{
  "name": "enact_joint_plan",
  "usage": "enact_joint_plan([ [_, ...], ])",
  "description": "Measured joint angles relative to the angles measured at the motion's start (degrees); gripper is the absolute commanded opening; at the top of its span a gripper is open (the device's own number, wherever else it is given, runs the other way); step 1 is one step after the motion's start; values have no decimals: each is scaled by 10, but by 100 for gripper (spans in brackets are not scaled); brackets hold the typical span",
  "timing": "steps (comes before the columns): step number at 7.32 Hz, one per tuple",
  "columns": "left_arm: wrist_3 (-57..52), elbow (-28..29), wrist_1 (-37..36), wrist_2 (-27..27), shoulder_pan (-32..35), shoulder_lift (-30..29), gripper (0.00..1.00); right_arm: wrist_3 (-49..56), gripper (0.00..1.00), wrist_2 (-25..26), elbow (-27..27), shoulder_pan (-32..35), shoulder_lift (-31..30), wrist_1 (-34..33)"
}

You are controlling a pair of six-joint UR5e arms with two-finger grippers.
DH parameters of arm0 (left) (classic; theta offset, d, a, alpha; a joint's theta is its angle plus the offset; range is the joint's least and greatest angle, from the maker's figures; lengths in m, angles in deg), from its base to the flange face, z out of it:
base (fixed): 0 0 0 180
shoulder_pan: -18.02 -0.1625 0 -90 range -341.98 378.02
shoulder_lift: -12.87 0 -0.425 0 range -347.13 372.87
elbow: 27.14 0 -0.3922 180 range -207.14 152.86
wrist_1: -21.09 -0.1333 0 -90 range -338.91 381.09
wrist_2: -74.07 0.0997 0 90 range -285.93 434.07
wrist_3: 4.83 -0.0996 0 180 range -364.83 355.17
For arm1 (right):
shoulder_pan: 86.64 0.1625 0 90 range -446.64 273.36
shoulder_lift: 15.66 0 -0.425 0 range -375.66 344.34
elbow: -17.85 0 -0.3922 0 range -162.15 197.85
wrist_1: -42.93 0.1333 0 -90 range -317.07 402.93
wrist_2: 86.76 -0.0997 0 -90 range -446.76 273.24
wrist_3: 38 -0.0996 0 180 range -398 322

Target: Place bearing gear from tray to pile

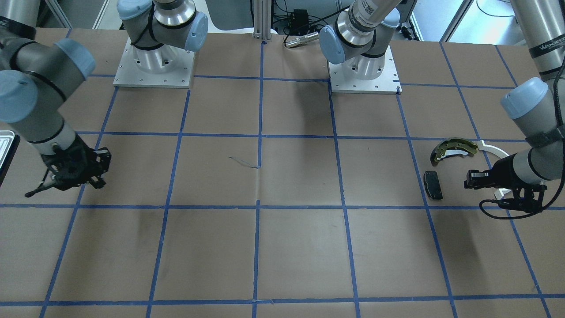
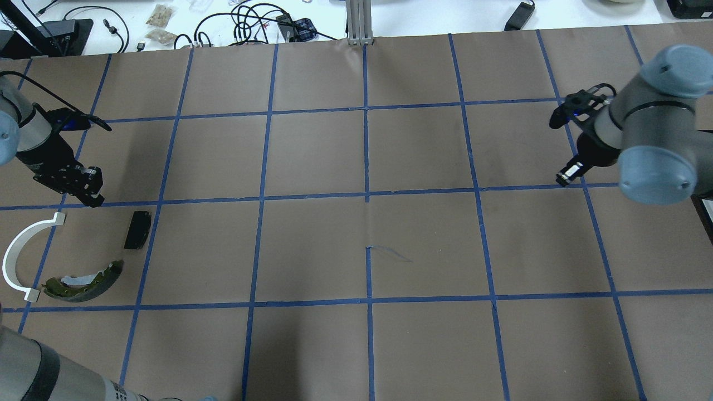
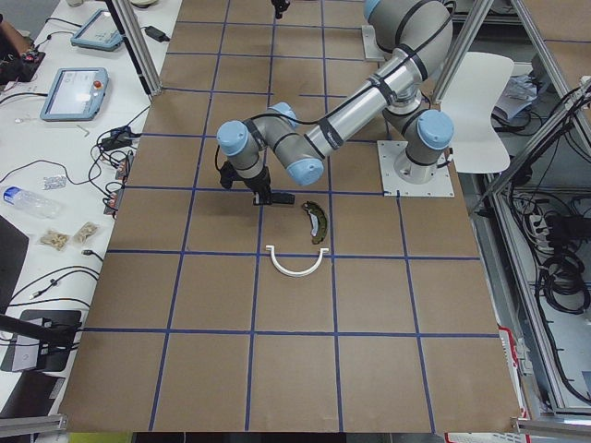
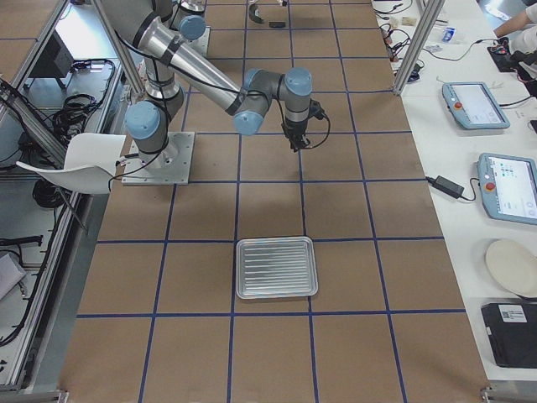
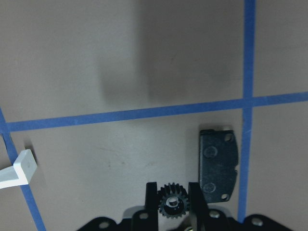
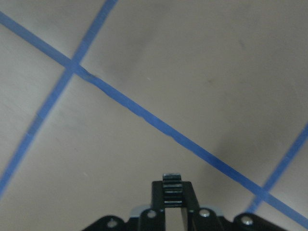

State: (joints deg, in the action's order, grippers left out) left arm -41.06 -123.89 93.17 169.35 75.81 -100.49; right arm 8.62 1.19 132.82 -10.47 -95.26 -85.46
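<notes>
My left gripper (image 5: 171, 192) is shut on the bearing gear (image 5: 171, 202), a tiny black toothed wheel with a paler centre hole, and holds it just above the table. In the overhead view the left gripper (image 2: 93, 195) hangs by the pile: a black rectangular pad (image 2: 137, 229), an olive-gold brake shoe (image 2: 83, 281) and a white arc strip (image 2: 22, 250). The pad (image 5: 219, 166) lies just right of the gear. My right gripper (image 2: 564, 178) is shut on a small black toothed part over bare table. The silvery ridged tray (image 4: 277, 267) holds nothing that shows.
The table is brown paper with a blue tape grid. The two arm bases (image 1: 154, 66) stand at the robot's side. The tray's edge (image 1: 5, 148) shows beside the right arm. Cables and tablets lie on the operators' bench (image 4: 474, 105).
</notes>
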Motion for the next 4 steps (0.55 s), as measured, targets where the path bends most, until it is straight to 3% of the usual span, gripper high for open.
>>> enact_joint_plan([
  [4, -2, -64, -78, 1, -12, -15, 0, -390, 12, -2, -42, 252, 39, -41],
])
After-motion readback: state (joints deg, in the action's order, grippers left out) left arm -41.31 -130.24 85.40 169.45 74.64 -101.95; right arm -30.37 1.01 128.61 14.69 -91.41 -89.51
